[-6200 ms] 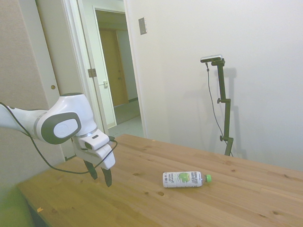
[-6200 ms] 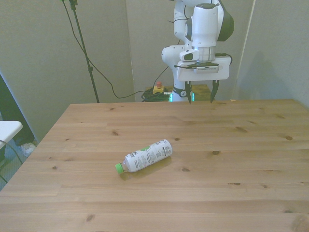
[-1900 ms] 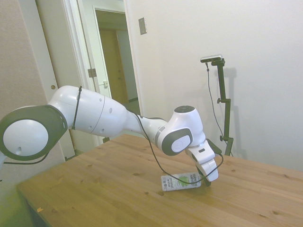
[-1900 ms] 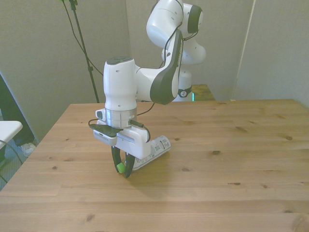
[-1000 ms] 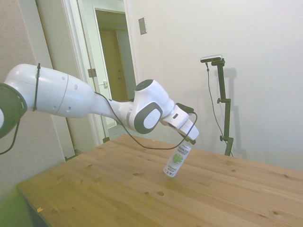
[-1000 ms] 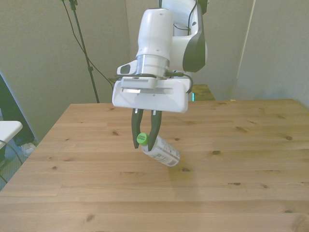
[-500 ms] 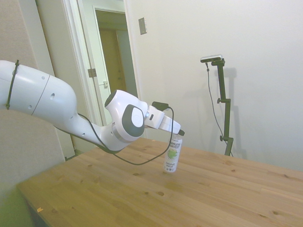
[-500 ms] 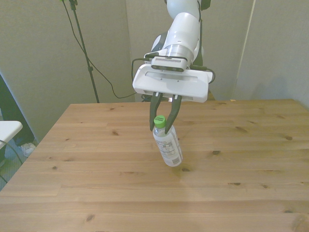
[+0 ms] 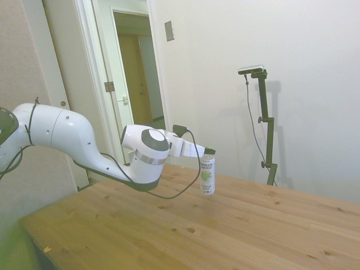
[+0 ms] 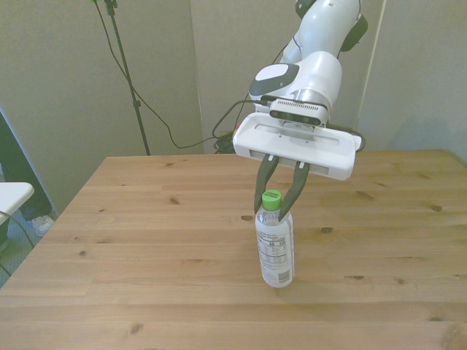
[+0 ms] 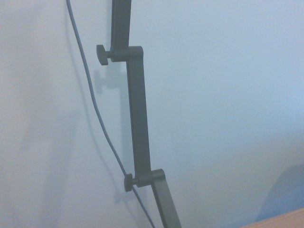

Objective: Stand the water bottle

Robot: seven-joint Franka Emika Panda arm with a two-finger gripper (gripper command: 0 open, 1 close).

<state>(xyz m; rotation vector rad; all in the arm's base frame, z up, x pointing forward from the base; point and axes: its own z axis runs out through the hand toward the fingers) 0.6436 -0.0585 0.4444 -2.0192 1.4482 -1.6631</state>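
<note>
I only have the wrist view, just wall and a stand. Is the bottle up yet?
Observer: Yes. The water bottle stands upright on the table, green cap on top.
Operator: Gripper still on it?
Observer: In the front view the gripper has a finger on each side of the cap; whether they still press it I cannot tell.
Operator: Is the base flat on the wood?
Observer: In the side view the bottle looks vertical, with its base on the table.
</note>
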